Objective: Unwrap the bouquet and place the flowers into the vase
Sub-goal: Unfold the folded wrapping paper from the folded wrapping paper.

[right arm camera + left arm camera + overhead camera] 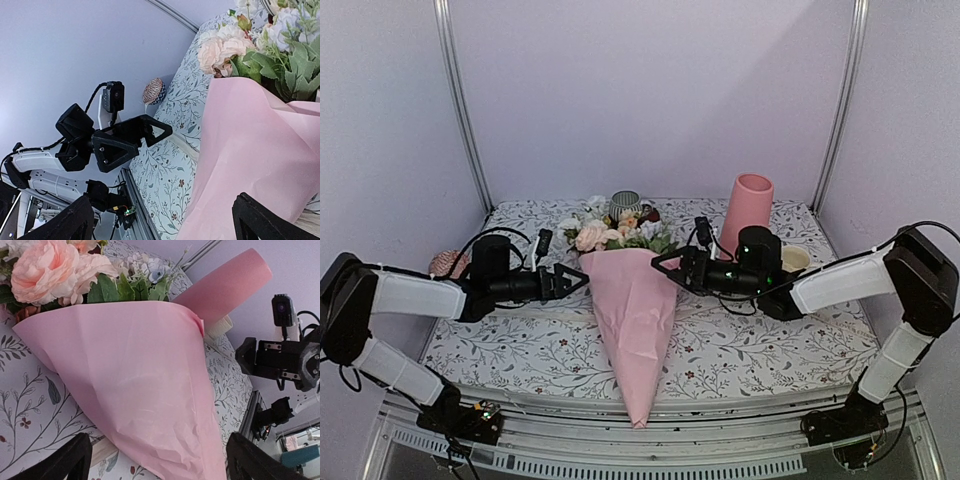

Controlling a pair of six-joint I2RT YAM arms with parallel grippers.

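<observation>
The bouquet (635,320) lies flat at the middle of the surface (760,345), a cone of pale pink paper with its mouth toward the back and its pointed tip reaching past the near edge of the floral-patterned cover. The paper is closed around the stems. The flowers (615,232), peach, white and pink blooms with green leaves, spill from the mouth of the cone.

Left end effector (578,281): open, jaws spread wide, pointed at the left edge of the cone just below its rim. In the left wrist view both dark fingers (60,462) frame the paper without closing on it.

Right end effector (662,264): open likewise, facing the right edge of the cone at about the same height. Its fingers (260,220) stand apart, with pink paper filling only the right part of the gap between them in its wrist view. Whether either end effector touches the paper cannot be told.

The vase (748,212), a tall pink cylinder, stands at the back right, behind the right arm. A cream mug (796,258) sits just right of it. A striped cup (625,203) stands behind the blooms. A small rounded pinkish object (447,263) rests at the far left edge.
</observation>
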